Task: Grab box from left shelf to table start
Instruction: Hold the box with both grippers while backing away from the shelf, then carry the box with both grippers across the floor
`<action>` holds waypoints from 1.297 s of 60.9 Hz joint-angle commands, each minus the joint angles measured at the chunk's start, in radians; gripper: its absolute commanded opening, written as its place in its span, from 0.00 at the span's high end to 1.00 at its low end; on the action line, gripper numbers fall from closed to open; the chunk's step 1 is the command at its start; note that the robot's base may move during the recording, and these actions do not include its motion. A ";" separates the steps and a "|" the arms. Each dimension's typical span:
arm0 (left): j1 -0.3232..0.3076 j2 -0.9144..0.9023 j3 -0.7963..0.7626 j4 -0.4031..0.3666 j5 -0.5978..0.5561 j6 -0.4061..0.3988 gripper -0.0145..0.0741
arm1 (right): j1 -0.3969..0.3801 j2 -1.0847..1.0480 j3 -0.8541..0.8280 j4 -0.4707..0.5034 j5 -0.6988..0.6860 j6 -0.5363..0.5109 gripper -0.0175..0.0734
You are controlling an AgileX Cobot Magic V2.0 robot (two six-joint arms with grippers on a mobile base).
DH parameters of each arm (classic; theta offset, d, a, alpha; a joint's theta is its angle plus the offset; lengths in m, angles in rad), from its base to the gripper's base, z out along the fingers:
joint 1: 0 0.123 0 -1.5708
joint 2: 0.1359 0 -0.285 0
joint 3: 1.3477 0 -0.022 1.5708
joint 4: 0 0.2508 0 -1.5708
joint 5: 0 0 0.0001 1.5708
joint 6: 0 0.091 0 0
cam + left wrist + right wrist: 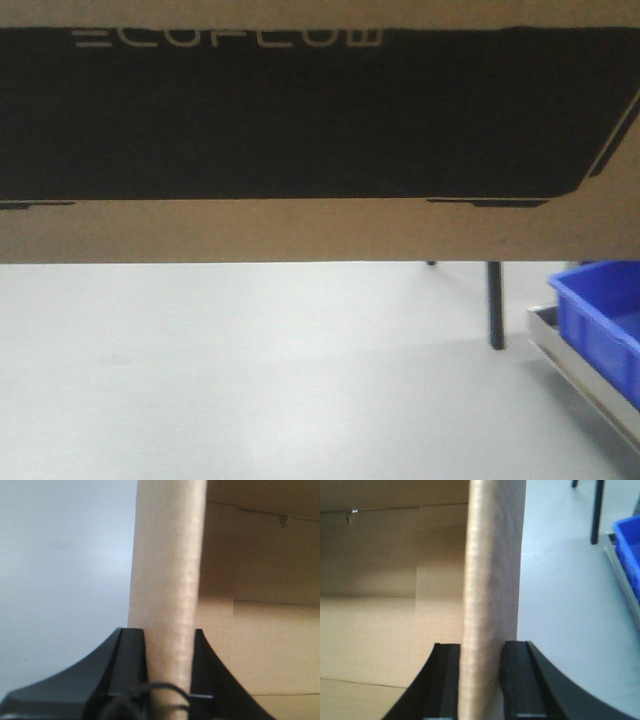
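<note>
The brown cardboard box point(300, 232) fills the top half of the front view. Its black panel point(300, 110) shows the lettering "ECOFLOW", and it hangs above a pale grey surface. My left gripper point(169, 636) is shut on an upright cardboard edge of the box point(170, 555), with one black finger on each side. My right gripper point(480, 649) is shut the same way on the box's other upright edge point(492, 555). The shelf's steel rail point(585, 368) carries a blue bin point(600, 310) at the right edge. The white table top is not in view.
A dark upright leg point(495, 305) stands on the pale grey floor point(250, 380) right of centre. It also shows in the right wrist view point(596, 510), next to the blue bin point(629, 550). Both arms are hidden behind the box in the front view.
</note>
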 commanded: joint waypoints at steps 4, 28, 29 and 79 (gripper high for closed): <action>-0.006 -0.018 -0.045 -0.044 -0.194 -0.034 0.93 | -0.008 0.004 -0.029 -0.102 -0.089 0.002 0.79; -0.006 -0.012 -0.045 -0.044 -0.194 -0.034 0.93 | -0.008 0.005 -0.029 -0.102 -0.089 0.002 0.79; -0.006 -0.010 -0.045 -0.044 -0.194 -0.034 0.93 | -0.008 0.005 -0.029 -0.102 -0.089 0.002 0.79; -0.006 0.044 -0.045 -0.038 -0.226 -0.032 0.93 | -0.008 0.005 -0.029 -0.102 -0.089 0.002 0.79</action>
